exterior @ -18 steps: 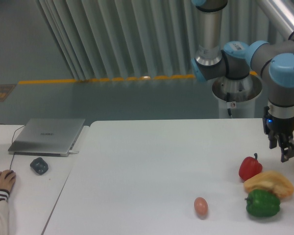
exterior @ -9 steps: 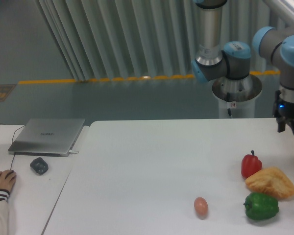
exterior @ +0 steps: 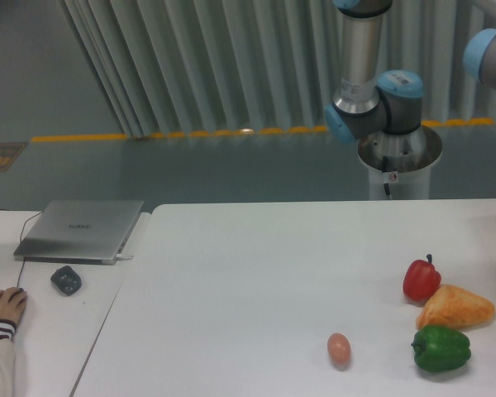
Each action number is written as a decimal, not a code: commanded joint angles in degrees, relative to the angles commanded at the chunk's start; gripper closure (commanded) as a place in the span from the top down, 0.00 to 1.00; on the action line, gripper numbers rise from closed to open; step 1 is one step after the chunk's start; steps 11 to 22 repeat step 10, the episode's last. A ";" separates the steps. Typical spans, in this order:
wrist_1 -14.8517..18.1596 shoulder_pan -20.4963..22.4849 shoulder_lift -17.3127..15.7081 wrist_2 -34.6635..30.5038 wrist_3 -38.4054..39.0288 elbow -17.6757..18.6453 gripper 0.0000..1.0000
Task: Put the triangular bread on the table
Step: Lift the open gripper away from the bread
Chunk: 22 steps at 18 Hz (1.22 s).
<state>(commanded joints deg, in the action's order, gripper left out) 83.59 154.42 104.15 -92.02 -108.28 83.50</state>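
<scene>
On the right side of the large white table (exterior: 256,281), the triangular bread (exterior: 455,307) lies flat on the surface, its golden-orange crust facing up and its pointed end aimed toward the right edge. Nothing of mine touches it. A red bell pepper (exterior: 421,279) stands just beside it at the upper left, stem up, and a green bell pepper (exterior: 441,348) sits just in front of it; I cannot tell whether either one is actually touching the bread. A small pinkish-brown egg (exterior: 339,347) rests alone on the table to the left of the green pepper, apart from the group.

My arm (exterior: 372,78) rises behind the far edge of the table, its grey tube and blue-capped joints above the round base. The arm runs out past the right border of the view, so my fingers are outside the frame and I cannot say whether they are apart or together.

To the left stands a smaller white desk (exterior: 50,331) with a closed silver laptop (exterior: 81,229), a dark mouse (exterior: 66,279) and a person's hand (exterior: 3,305) resting on it.
</scene>
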 joint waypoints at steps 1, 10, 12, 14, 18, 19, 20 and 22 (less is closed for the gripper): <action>0.00 0.00 0.09 0.18 -0.09 0.00 1.00; 0.00 0.18 0.18 0.35 0.00 0.00 1.00; 0.00 0.18 0.18 0.35 0.00 0.00 1.00; 0.00 0.18 0.18 0.35 0.00 0.00 1.00; 0.00 0.18 0.18 0.35 0.00 0.00 1.00; 0.00 0.18 0.18 0.35 0.00 0.00 1.00; 0.00 0.18 0.18 0.35 0.00 0.00 1.00; 0.00 0.18 0.18 0.35 0.00 0.00 1.00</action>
